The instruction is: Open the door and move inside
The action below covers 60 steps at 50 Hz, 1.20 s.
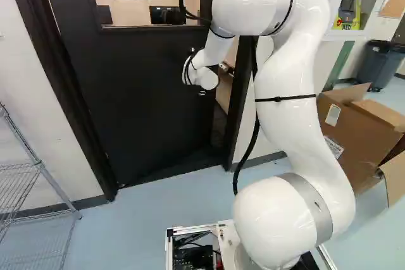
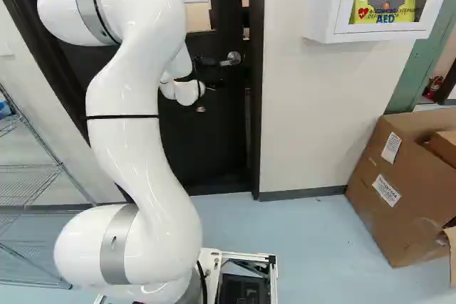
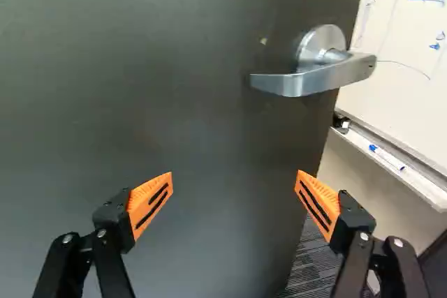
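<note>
In the right base view my gripper [image 2: 205, 62] is a small dark shape at the arm's end, close to the door handle [image 2: 231, 58]. The wrist view shows the gripper [image 3: 234, 183] with its orange-padded fingers wide apart and nothing between them. Facing it is the dark door [image 3: 154, 88], standing ajar. Its silver lever handle [image 3: 314, 78] lies ahead of the fingers, nearer the one by the door's free edge, and neither finger touches it. In the left base view the door [image 1: 139, 99] has a gap between its free edge and the frame.
Past the door's edge are a whiteboard [image 3: 405, 40], a marker tray [image 3: 391, 155] and dark carpet [image 3: 307, 263]. A wire shelf [image 1: 39, 167] stands left of the doorway. To the right are cardboard boxes [image 2: 399, 183] and a wall cabinet [image 2: 324, 5]. The dark frame [image 2: 256, 105] borders the doorway.
</note>
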{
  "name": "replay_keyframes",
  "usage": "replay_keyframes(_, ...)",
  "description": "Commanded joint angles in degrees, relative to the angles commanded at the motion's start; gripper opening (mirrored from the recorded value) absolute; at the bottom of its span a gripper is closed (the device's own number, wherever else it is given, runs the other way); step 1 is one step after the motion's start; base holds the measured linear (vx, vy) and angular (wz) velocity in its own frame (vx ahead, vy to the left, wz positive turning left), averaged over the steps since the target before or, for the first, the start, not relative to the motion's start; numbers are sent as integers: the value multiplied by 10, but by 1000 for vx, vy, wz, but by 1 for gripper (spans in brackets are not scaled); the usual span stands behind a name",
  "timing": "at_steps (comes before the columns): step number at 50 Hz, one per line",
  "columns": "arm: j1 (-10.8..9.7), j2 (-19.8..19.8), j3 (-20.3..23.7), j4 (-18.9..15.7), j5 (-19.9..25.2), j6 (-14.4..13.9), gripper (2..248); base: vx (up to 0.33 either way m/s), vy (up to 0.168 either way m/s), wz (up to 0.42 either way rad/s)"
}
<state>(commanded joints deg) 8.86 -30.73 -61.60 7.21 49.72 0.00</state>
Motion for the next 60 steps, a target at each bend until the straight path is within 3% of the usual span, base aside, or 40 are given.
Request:
replay_keyframes(13, 14, -7, -10, -78, 0, 0, 247, 0, 0, 0)
replay_keyframes(27, 29, -39, -52, -154, 0, 0, 247, 0, 0, 0)
replay_keyframes(60, 44, -143, -194, -166, 0, 0, 247, 0, 0, 0)
